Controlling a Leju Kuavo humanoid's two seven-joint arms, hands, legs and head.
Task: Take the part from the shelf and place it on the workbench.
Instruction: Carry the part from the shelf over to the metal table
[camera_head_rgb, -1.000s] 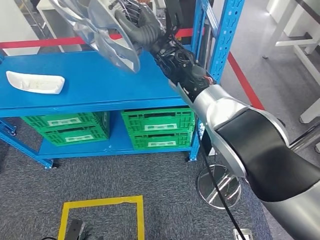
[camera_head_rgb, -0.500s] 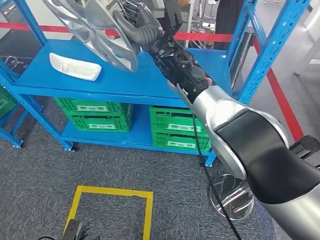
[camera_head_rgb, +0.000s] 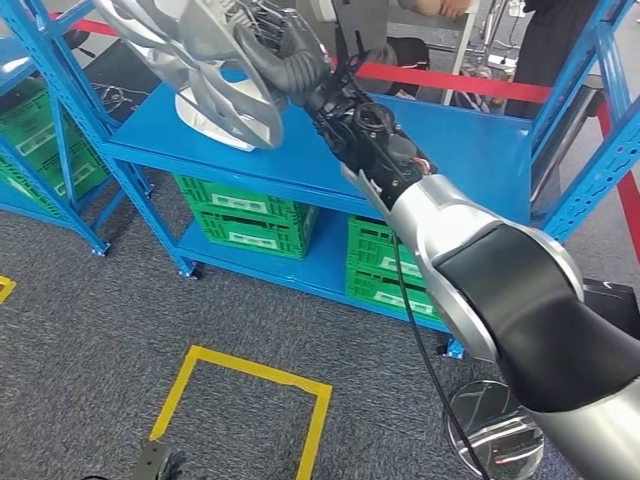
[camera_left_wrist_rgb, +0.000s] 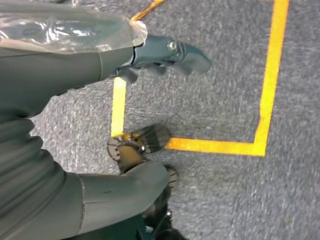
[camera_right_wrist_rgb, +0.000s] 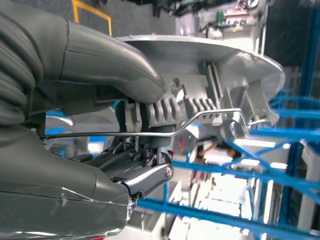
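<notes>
Fingers first: the right hand (camera_head_rgb: 290, 50) has its dark fingers (camera_right_wrist_rgb: 151, 177) and thick thumb (camera_right_wrist_rgb: 109, 65) clamped on the rim of the part (camera_head_rgb: 204, 60), a silver wheel-cover-like disc with ribbed clips and a wire ring on its back. The grip sits on the edge, seemingly so the broad face stays clear of the wrist. And there it is, held high and tilted, above the blue shelf (camera_head_rgb: 317, 160), touching nothing on it.

Out along the arm: the silver right forearm (camera_head_rgb: 453, 240) is stretched forward and up, carrying the disc in the air, which reads as the carry stage, pick done, placing not yet begun. No workbench can be made out from here.

Down low, the left hand (camera_left_wrist_rgb: 113, 115) hangs over the grey carpet (camera_left_wrist_rgb: 226, 75) by a yellow floor marking (camera_left_wrist_rgb: 270, 75). Its fingers (camera_left_wrist_rgb: 170, 50) lie apart and hold nothing, probably kept out of the way.

Around it all: a white moulded piece (camera_head_rgb: 211, 128) lies on the shelf just beneath the disc, and green crates (camera_head_rgb: 249, 215) sit on the lower tier. A person (camera_head_rgb: 547, 40) stands behind the rack.
</notes>
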